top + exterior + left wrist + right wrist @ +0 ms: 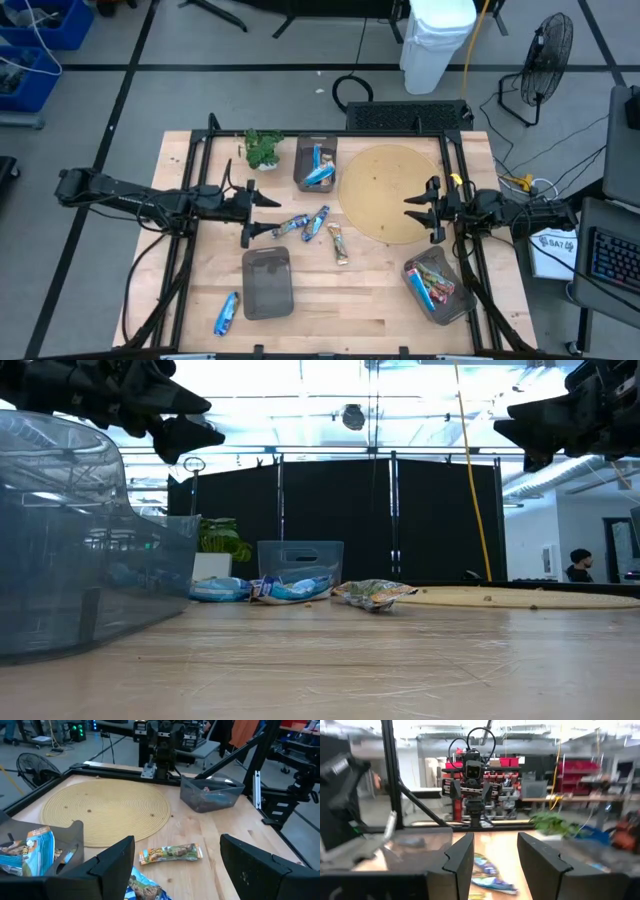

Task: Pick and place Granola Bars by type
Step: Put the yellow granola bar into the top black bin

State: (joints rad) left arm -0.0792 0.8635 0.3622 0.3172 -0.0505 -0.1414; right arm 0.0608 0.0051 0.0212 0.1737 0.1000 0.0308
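Across the pale wooden table [330, 300], dark grey plastic bins [266, 283] already hold some shiny wrapped granola bars [312, 223], while blue and tan ones lie mixed together at the centre. Both the left gripper [252, 213] and the right gripper [420, 209] hover empty with fingers apart, so I judge the wide left one could catch two touching bars together and sort one wrongly.

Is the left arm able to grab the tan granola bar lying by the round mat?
Probably yes. The left gripper hangs open above the table, and the tan granola bar lies flat on bare wood just ahead of it, with nothing on top. Only the blue bars lie between.
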